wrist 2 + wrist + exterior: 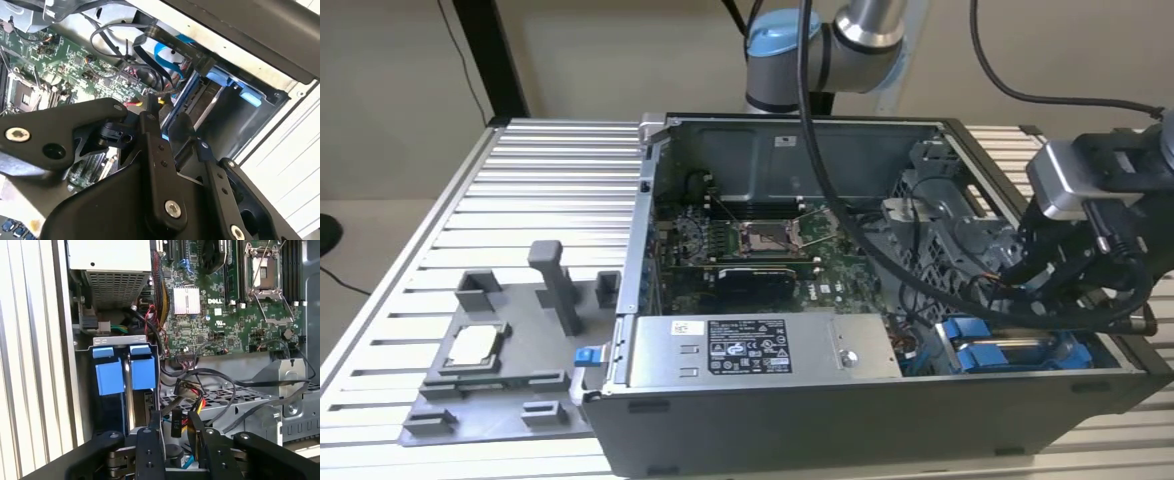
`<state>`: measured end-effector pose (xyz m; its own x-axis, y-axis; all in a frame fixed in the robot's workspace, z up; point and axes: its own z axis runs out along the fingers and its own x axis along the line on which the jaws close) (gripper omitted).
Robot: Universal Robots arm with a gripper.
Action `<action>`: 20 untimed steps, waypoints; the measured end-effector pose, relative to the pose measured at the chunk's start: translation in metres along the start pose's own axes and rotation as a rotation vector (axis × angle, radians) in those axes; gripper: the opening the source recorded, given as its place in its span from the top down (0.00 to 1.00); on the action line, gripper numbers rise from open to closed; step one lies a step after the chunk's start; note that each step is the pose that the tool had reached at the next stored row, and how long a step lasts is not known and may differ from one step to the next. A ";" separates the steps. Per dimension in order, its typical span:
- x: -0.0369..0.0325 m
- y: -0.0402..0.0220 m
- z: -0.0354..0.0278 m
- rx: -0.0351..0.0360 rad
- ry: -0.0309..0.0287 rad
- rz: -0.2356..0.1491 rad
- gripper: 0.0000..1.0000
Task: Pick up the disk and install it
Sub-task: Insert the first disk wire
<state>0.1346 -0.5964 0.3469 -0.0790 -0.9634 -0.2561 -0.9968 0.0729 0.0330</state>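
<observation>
Closest in, the end effector (172,415) is down inside the case (854,425). In both wrist views its two black fingers stand partly apart. Nothing looks clamped between them, only a dangling black plug in the gap.

Just beside one finger is the drive bay (122,340). The disk (143,372) sits in it edge-on, blue carrier tab facing out, probably so the tab can be reached from above. A second carrier (108,376) stands right beside it, with a thin silver strip between the two. Judging by how it lies, the disk looks slotted in; I can't tell if it is fully seated.

Room is tight. The bay wall nearly touches one finger and loose cables (215,374) crowd the other. The case side wall is close behind the bay.

Further in, the motherboard (220,325) lies flat and open. The power supply (761,350) boxes in the bay on the exterior view's left.

Outside the case, the slatted counter (547,190) carries a grey fixture tray (494,412) well apart from the arm. A chip (474,345) sits in one of its pockets.
</observation>
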 end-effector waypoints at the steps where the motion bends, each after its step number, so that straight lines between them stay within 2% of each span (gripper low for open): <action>1: -0.0001 0.0000 -0.0001 -0.0002 -0.0026 0.000 0.00; 6: 0.0002 0.0018 0.0005 -0.0001 -0.0287 -0.001 0.00; 7: 0.0007 0.0019 0.0004 -0.0002 -0.0313 -0.001 0.00; 13: 0.0043 0.0021 0.0017 -0.0003 -0.0397 -0.001 0.00; 20: 0.0049 0.0057 0.0029 0.0015 -0.0417 -0.002 0.00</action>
<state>0.1286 -0.6000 0.3431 -0.0775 -0.9520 -0.2962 -0.9970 0.0715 0.0311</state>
